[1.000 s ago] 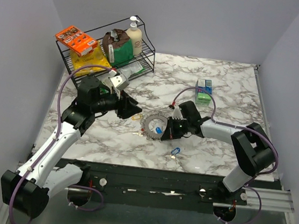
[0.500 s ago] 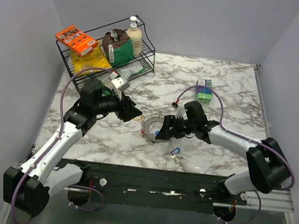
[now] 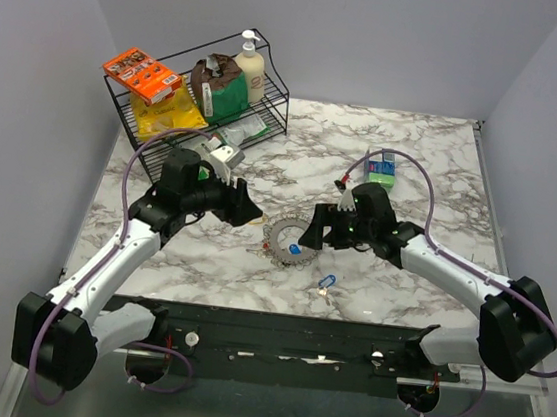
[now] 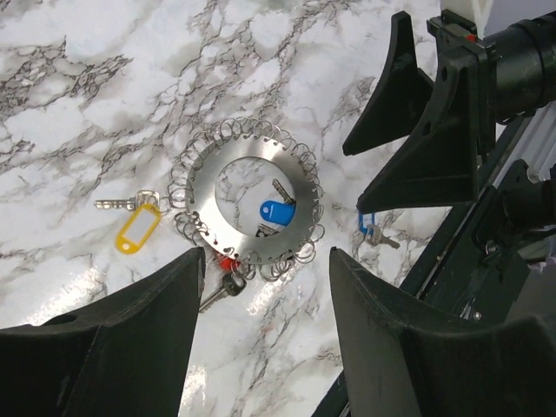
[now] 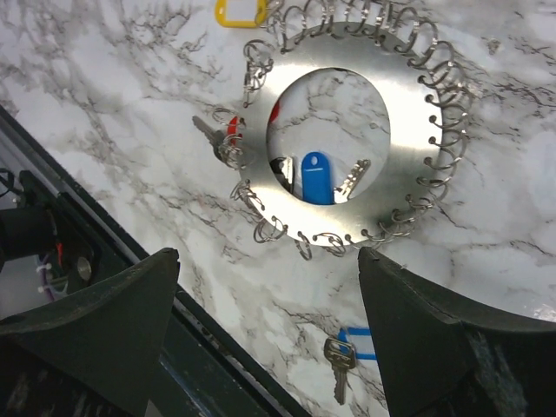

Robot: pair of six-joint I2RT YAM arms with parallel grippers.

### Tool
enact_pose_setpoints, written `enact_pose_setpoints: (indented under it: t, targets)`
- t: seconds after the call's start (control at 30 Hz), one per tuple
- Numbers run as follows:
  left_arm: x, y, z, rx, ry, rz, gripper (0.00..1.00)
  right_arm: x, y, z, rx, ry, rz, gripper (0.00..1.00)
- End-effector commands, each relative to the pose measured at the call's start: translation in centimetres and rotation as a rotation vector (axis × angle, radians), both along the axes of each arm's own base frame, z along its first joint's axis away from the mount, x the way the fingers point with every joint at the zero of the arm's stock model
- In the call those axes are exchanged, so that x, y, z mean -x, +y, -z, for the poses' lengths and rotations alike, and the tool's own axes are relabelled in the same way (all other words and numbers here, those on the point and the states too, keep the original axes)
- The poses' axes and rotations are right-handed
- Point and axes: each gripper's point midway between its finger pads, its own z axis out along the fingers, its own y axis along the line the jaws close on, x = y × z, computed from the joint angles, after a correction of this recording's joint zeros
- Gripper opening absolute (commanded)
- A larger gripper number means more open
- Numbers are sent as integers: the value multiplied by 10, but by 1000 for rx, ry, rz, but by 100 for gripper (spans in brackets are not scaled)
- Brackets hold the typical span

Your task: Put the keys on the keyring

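Observation:
The keyring (image 3: 277, 235) (image 4: 205, 196) (image 5: 408, 156) lies flat on the marble, a silver disc edged with small wire loops. A blue-headed key (image 3: 295, 251) (image 4: 276, 211) (image 5: 317, 178) rests inside its hole. A red key (image 4: 228, 262) (image 5: 231, 127) sits at its rim and a yellow-tagged key (image 3: 254, 219) (image 4: 137, 230) (image 5: 239, 10) lies just beside it. A blue-and-white key (image 3: 326, 283) (image 4: 369, 228) (image 5: 352, 343) lies apart, towards the front edge. My left gripper (image 3: 243, 207) (image 4: 268, 254) hovers open to the left of the ring. My right gripper (image 3: 311, 236) (image 5: 268, 254) hovers open to its right. Neither holds anything.
A black wire rack (image 3: 265, 106) with a soap bottle, bags and an orange box (image 3: 141, 73) stands at the back left. A green and blue box (image 3: 380, 170) lies behind the right arm. The table's black front rail (image 3: 276, 321) runs close to the loose key.
My right gripper has opened, let go of the keyring and lifted up. The left gripper has opened wider and moved down.

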Motion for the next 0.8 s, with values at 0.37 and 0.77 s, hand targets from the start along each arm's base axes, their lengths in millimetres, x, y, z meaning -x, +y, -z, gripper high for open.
enact_pose_setpoints:
  t: [0.37, 0.77]
  targets:
    - [5, -9, 36, -84, 132, -21, 68, 2, -41, 34, 114, 68, 131, 91]
    - [1, -45, 47, -170, 148, 15, 65, -4, -65, 44, -53, 192, 224, 89]
